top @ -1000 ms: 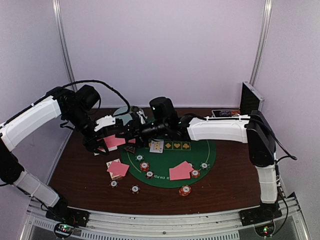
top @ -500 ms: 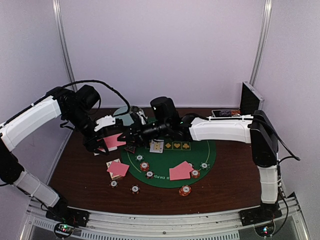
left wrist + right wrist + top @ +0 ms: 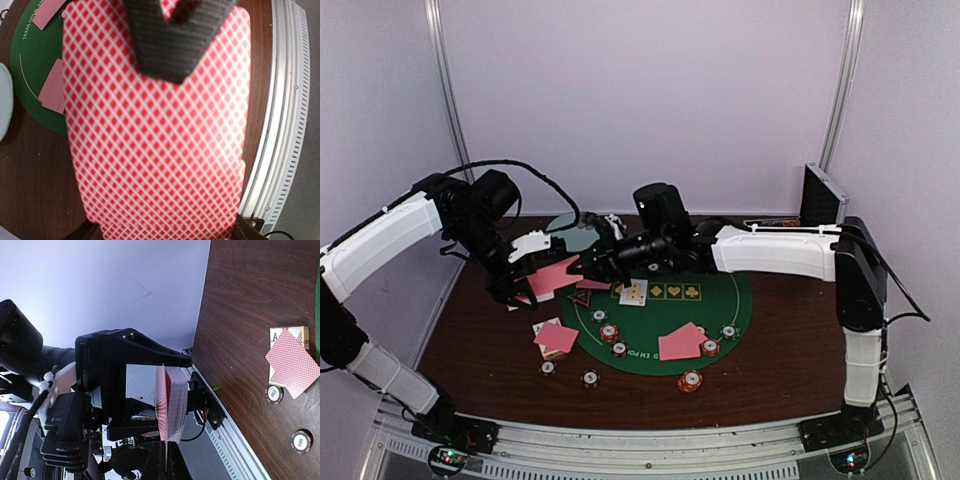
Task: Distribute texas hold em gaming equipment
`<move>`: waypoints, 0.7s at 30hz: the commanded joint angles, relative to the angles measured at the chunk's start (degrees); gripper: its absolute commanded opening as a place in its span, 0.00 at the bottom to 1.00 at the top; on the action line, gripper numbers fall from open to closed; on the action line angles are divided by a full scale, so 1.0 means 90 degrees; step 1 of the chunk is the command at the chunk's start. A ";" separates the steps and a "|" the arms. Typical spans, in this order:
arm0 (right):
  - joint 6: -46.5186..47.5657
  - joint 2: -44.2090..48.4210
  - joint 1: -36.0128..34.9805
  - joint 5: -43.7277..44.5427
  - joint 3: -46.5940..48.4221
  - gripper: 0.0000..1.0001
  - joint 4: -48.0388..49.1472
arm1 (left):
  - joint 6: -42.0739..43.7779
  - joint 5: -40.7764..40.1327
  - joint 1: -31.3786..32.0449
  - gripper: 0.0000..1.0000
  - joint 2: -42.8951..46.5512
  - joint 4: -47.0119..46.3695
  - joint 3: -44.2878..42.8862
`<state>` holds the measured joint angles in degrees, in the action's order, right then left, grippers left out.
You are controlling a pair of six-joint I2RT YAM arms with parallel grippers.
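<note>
Since a second ago my right pincer (image 3: 588, 268) has gone from half open to closed, and that arm has drawn a little to the right. My left pincer (image 3: 542, 280) has kept its grip on the deck of cards (image 3: 556, 274), raised above the left part of the bench (image 3: 470, 340).

From above, both pincers meet at the deck, just left of the green mat (image 3: 660, 318). On the mat lie a face-up card (image 3: 634, 293), a pair of pink cards (image 3: 680, 343) and several chips (image 3: 609, 332). A triangle marker (image 3: 582, 297) sits near the mat's left rim.

Through my left wrist, the deck's pink diamond back fills the middle of the view, with one dark finger (image 3: 170, 45) pressed on its top face. A corner of the mat shows at the upper left.

Through my right wrist, the deck stands edge-on, clamped in my left pincer. A single card (image 3: 165, 440) reaches down from its front face into my right pincer's fingers (image 3: 167, 467), which are closed on its edge. Beyond, another pink card (image 3: 292, 362) and two chips lie on the bench.
</note>
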<state>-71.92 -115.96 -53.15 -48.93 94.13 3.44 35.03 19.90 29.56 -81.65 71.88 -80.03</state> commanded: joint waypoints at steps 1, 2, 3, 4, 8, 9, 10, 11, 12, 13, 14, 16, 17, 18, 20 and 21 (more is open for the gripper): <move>0.0223 0.0357 0.0248 -0.0080 -0.0098 0.00 -0.0327 | 0.0126 0.0059 -0.0013 0.00 0.0143 -0.0020 -0.0034; 0.0254 0.0385 0.0293 -0.0115 -0.0099 0.00 -0.0410 | 0.0136 0.0051 -0.0013 0.00 0.0153 -0.0020 -0.0026; 0.0320 0.0424 0.0344 -0.0144 -0.0114 0.00 -0.0556 | 0.0136 0.0052 -0.0016 0.00 0.0152 -0.0010 -0.0024; 0.0434 0.0466 0.0406 -0.0157 -0.0104 0.00 -0.0733 | 0.0141 0.0046 -0.0013 0.00 0.0154 -0.0008 -0.0019; 0.1239 0.0697 0.0703 -0.0032 0.0087 0.00 -0.1910 | 0.0148 0.0024 -0.0013 0.00 0.0160 0.0001 -0.0014; 0.1479 0.0751 0.0777 0.0031 0.0164 0.00 -0.2229 | 0.0151 0.0019 -0.0013 0.00 0.0164 0.0004 -0.0013; 0.1767 0.0778 0.0859 0.0115 0.0263 0.00 -0.2677 | 0.0158 0.0018 -0.0013 0.00 0.0162 0.0006 -0.0014; 0.2141 0.0775 0.0941 0.0318 0.0520 0.00 -0.3204 | 0.0161 0.0017 -0.0013 0.00 0.0165 0.0018 -0.0014; 0.2503 0.0768 0.1007 0.0522 0.0739 0.00 -0.3766 | 0.0160 0.0016 -0.0013 0.00 0.0162 0.0025 -0.0014; 0.3006 0.0740 0.1062 0.0728 0.0940 0.00 -0.4258 | 0.0160 0.0014 -0.0013 0.00 0.0161 0.0022 -0.0014; 0.3364 0.0688 0.1111 0.0978 0.1182 0.00 -0.4732 | 0.0161 -0.0002 -0.0013 0.00 0.0160 0.0030 -0.0014; 0.4160 0.0493 0.1157 0.1644 0.1757 0.00 -0.5752 | 0.0154 -0.0002 -0.0013 0.00 0.0172 0.0041 -0.0014; 0.4512 0.0370 0.1161 0.2094 0.2088 0.00 -0.6316 | 0.0160 0.0000 -0.0013 0.00 0.0180 0.0043 -0.0007; 0.4855 0.0244 0.1159 0.2528 0.2359 0.00 -0.6761 | 0.0173 0.0004 -0.0013 0.00 0.0182 0.0043 -0.0005; 0.5382 0.0060 0.1149 0.3381 0.2724 0.00 -0.7351 | 0.0171 -0.0012 -0.0013 0.00 0.0184 0.0047 0.0009; 0.5623 0.0029 0.1142 0.3818 0.2776 0.00 -0.7432 | 0.0173 -0.0034 -0.0013 0.00 0.0181 0.0052 0.0006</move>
<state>-36.80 -113.23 -42.39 -32.80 114.21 -46.04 35.55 19.46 29.56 -81.56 72.16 -80.03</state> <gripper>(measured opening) 0.022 0.675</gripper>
